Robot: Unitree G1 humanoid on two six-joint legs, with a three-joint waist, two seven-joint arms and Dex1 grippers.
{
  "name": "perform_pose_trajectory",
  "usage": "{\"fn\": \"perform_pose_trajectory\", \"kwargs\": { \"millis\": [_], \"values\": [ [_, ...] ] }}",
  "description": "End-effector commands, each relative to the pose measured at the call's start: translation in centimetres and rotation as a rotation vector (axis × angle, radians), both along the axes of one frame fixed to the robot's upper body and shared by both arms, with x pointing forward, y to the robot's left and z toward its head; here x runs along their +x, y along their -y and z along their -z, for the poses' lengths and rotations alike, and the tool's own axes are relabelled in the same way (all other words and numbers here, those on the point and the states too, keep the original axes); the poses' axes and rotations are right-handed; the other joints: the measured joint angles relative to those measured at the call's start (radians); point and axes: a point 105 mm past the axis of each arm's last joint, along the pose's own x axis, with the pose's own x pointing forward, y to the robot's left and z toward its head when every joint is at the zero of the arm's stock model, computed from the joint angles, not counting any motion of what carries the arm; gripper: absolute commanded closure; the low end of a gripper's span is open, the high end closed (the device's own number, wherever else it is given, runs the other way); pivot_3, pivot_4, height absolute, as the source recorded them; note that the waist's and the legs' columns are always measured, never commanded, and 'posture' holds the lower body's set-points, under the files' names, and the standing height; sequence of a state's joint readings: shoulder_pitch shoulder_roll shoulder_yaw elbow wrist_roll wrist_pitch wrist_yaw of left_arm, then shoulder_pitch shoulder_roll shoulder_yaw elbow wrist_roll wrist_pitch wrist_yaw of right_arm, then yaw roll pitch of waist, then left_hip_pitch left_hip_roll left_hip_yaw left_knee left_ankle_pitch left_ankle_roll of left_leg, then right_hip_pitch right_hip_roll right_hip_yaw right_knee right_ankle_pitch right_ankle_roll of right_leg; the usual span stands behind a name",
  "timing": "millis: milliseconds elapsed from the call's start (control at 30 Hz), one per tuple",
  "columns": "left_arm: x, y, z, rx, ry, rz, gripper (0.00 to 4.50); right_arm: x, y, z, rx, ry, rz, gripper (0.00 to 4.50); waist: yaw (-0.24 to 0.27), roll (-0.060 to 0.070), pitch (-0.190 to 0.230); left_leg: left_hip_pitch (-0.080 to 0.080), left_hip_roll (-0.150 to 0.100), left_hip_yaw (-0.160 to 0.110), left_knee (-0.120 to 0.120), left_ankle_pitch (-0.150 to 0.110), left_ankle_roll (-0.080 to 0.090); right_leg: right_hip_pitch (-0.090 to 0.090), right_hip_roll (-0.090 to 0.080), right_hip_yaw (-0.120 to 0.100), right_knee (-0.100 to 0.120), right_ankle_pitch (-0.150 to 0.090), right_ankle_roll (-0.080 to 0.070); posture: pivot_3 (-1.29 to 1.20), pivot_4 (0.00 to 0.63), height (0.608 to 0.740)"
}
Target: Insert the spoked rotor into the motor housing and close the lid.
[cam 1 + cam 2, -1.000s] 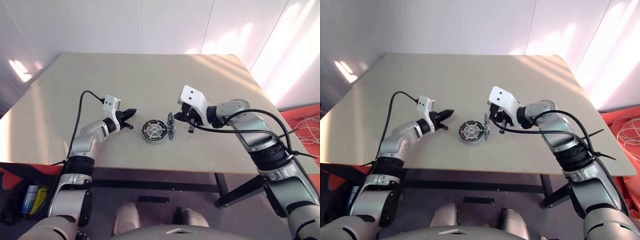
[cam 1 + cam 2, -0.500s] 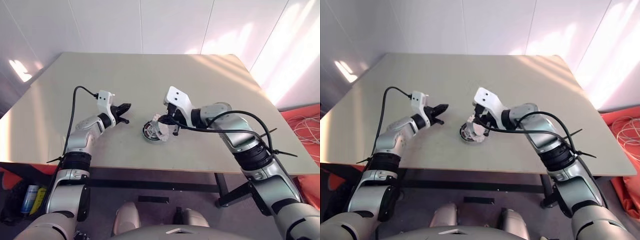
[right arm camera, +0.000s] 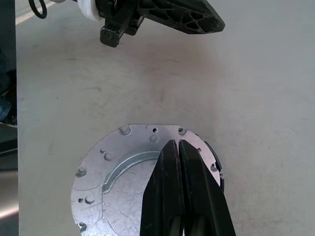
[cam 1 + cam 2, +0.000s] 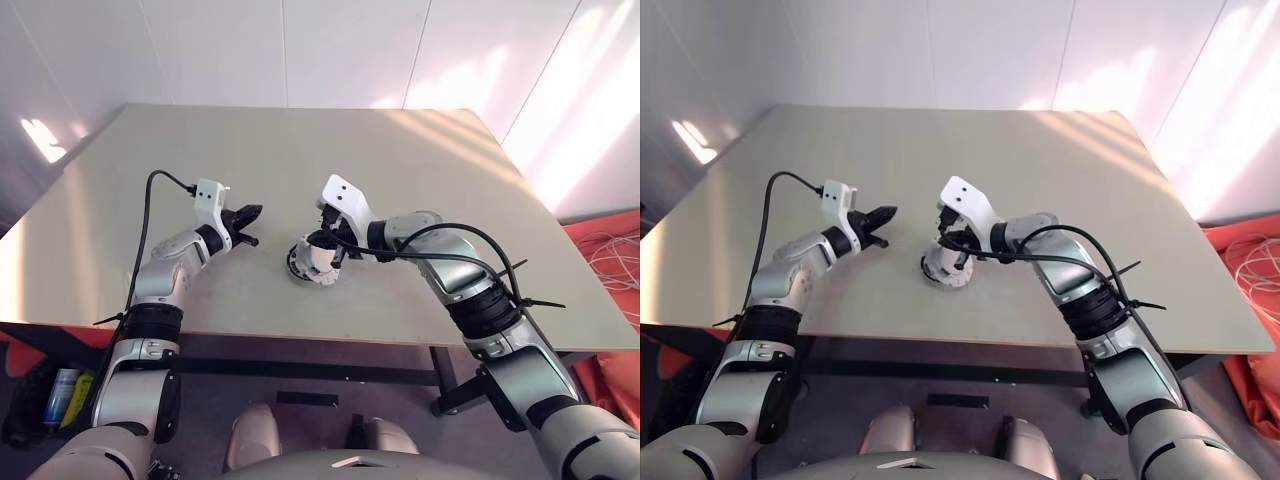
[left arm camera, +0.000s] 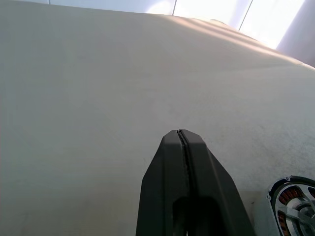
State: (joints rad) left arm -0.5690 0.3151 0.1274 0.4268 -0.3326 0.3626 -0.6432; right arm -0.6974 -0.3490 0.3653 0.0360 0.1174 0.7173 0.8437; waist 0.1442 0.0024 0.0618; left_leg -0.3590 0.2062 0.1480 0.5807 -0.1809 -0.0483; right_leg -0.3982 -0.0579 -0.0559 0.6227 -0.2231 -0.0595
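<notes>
Motor housing (image 4: 303, 262) sits on the beige table (image 4: 400, 180), near the front edge and roughly mid-width; all positions below are taken from it.

Lid (image 3: 133, 182): silver-grey disc with small bosses and holes round its rim. In the right wrist view it lies across the top of the housing, a dark sliver of housing edge showing past one side. From the head views the lid (image 4: 318, 262) looks tilted, not flat on the housing. Whether it is fully seated: cannot tell.

Right gripper (image 4: 325, 258): directly over the housing, pointing down and toward the robot's left. Fingers pressed together, tips (image 3: 178, 147) resting over the lid's face. Nothing is visible between them; whether they pinch the lid's edge cannot be told.

Left gripper (image 4: 250, 213): to the robot's left of the housing, well clear of it, above bare table. Fingers (image 5: 170, 167) shut tight, seam closed, nothing held. The housing's copper windings (image 5: 295, 209) show just beyond it in the left wrist view.
</notes>
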Motion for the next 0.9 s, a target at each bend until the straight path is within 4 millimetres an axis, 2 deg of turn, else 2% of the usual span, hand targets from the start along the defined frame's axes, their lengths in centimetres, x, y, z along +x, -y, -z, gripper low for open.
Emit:
{"fn": "perform_pose_trajectory", "kwargs": {
  "millis": [33,333,433,500,533,667,800,900],
  "values": [
    [0.3,-0.1,-2.0,-0.011,0.064,-0.002,4.50,0.8,-0.8,-0.9,0.041,0.036,0.024,4.48,-0.001,0.000,0.000,0.000,0.000,0.000,0.000,0.000,0.000,0.000,0.000,0.000,0.000,0.000,0.000,0.00,0.000,0.740],
    [0.3,-0.3,-2.3,-0.009,0.070,-0.009,4.50,0.9,-2.5,0.7,0.069,0.005,0.051,4.48,-0.014,0.000,0.000,0.000,0.000,0.000,0.000,0.000,0.000,0.000,0.000,0.000,0.000,0.000,0.000,0.00,0.000,0.740],
    [0.4,-0.3,-2.3,-0.008,0.071,-0.010,4.50,0.9,-2.6,1.2,0.075,0.000,0.057,4.48,-0.019,0.000,0.000,0.000,0.000,0.000,0.000,0.000,0.000,0.000,0.000,0.000,0.000,0.000,0.000,0.00,0.000,0.740],
    [0.4,-0.3,-2.4,-0.009,0.071,-0.011,4.50,1.0,-2.4,0.9,0.111,0.021,0.068,4.48,-0.019,0.000,0.000,0.000,0.000,0.000,-0.001,0.000,0.000,0.000,0.000,0.000,0.000,0.000,0.000,0.00,0.000,0.740],
    [0.4,-0.3,-2.4,-0.009,0.071,-0.011,4.50,1.2,-2.2,0.6,0.126,0.041,0.077,4.48,-0.019,0.000,0.000,0.000,0.000,0.000,-0.001,0.000,0.000,0.000,0.000,0.000,0.000,0.000,0.000,0.00,0.000,0.740],
    [0.4,0.0,-2.2,-0.012,0.068,-0.006,4.50,1.6,-0.8,-2.6,0.266,0.090,0.095,4.48,-0.018,0.000,0.000,-0.001,0.000,0.000,-0.001,0.000,0.000,0.000,0.000,0.000,0.000,0.000,0.000,0.00,0.000,0.740],
    [0.3,0.3,-2.0,-0.015,0.063,0.005,4.50,0.6,1.9,-6.1,0.419,0.101,0.081,4.48,-0.016,0.000,0.000,-0.001,0.000,0.000,-0.001,0.000,0.000,0.000,0.000,0.000,-0.001,0.000,0.000,0.00,0.000,0.740],
    [0.4,0.5,-2.0,-0.016,0.060,0.013,4.50,-0.2,4.1,-6.3,0.392,0.103,0.088,4.48,-0.015,0.000,0.000,-0.001,0.000,0.000,-0.001,0.000,0.000,0.000,0.000,0.000,-0.001,0.000,0.000,0.00,0.000,0.740]
  ]
}}
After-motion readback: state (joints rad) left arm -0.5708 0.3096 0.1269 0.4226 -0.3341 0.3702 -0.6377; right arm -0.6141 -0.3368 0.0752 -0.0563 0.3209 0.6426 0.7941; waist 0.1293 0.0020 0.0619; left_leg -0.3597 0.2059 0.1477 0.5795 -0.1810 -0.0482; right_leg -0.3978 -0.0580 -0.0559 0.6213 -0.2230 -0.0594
